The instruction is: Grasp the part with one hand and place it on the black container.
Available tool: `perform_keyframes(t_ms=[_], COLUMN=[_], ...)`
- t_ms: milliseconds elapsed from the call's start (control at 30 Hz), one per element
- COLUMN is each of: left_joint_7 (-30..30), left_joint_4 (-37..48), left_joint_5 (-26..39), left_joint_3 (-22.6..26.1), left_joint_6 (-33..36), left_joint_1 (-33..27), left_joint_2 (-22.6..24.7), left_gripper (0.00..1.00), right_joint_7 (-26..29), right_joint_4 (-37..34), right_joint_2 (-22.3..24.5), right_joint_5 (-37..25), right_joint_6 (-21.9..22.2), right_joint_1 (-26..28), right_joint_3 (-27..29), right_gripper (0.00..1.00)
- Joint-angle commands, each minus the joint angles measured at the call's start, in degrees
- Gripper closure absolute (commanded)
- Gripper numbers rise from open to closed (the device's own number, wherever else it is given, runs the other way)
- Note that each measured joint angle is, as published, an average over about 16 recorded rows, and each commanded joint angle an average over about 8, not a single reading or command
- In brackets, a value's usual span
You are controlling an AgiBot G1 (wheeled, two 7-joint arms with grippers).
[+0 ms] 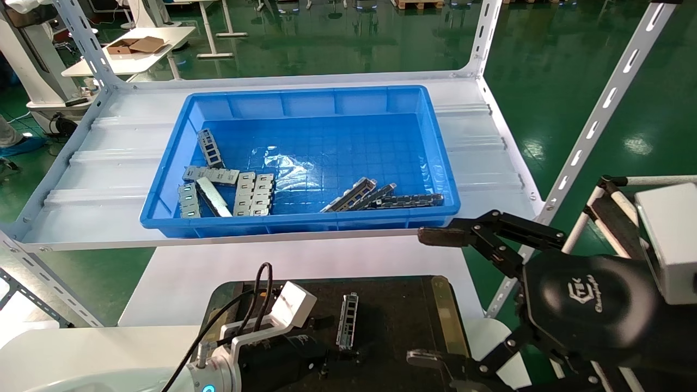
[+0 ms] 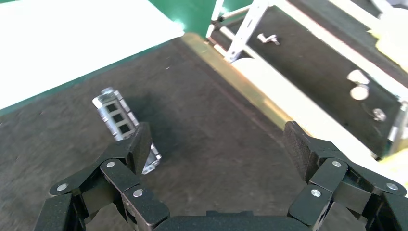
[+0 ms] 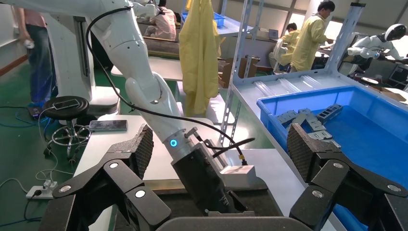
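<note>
Green factory flooring surrounds a white metal shelf and a white tabletop (image 1: 179, 283) below it, where the part (image 1: 347, 320), a narrow silver-grey channel strip with a row of rectangular cutouts, already lies flat on the black container (image 1: 403, 310), near the middle of its felt-like surface and running from six to twelve o'clock in the head view. Just at the part's six o'clock end hovers the left hand (image 2: 219, 154), its black jointed fingers spread wide and holding nothing; in its wrist view one finger pad (image 2: 141, 147) covers part of the strip but hangs well above it. The way down is the risk, in my judgement: lowering carelessly could catch the light metal and drag or flip it across the felt, perhaps toward the brass-coloured edge strip (image 1: 445, 316) at three o'clock. The right hand (image 1: 430, 296) waits at the container's three o'clock side, fingers also spread, empty. Beyond, at twelve o'clock on the shelf, a glossy blue bin (image 1: 305, 218) holds more strips (image 1: 381, 197) and flat tabbed plates (image 1: 253, 194).
</note>
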Motion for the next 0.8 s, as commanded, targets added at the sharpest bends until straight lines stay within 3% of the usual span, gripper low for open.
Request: perform_keyframes(t_ms=[33, 400, 633, 800], left_joint_7=[-1.62, -16.2, -28.77, -33.55], left_joint_4=[0.01, 1.1, 3.77, 6.54], left_joint_5=[1.97, 16.47, 25.73, 28.47], left_joint_3=[2.12, 15.8, 25.38, 28.2], left_joint_6=[-2.6, -15.49, -24.48, -28.77], left_joint_1=[-0.88, -10.32, -17.62, -19.75], left_joint_2=[-0.17, -0.66, 0.98, 2.02], left_gripper=[0.0, 0.0, 0.0, 0.0], right_joint_7=[0.0, -0.01, -0.01, -0.01], right_joint_4=[0.0, 0.0, 0.0, 0.0], right_joint_2=[0.0, 0.01, 0.01, 0.01], right_joint_5=[0.0, 0.01, 0.02, 0.02], right_joint_6=[0.0, 0.01, 0.01, 0.01], right_joint_1=[0.0, 0.0, 0.01, 0.01], right_joint_3=[0.0, -0.02, -0.02, -0.03], right_gripper=[0.0, 0.0, 0.0, 0.0])
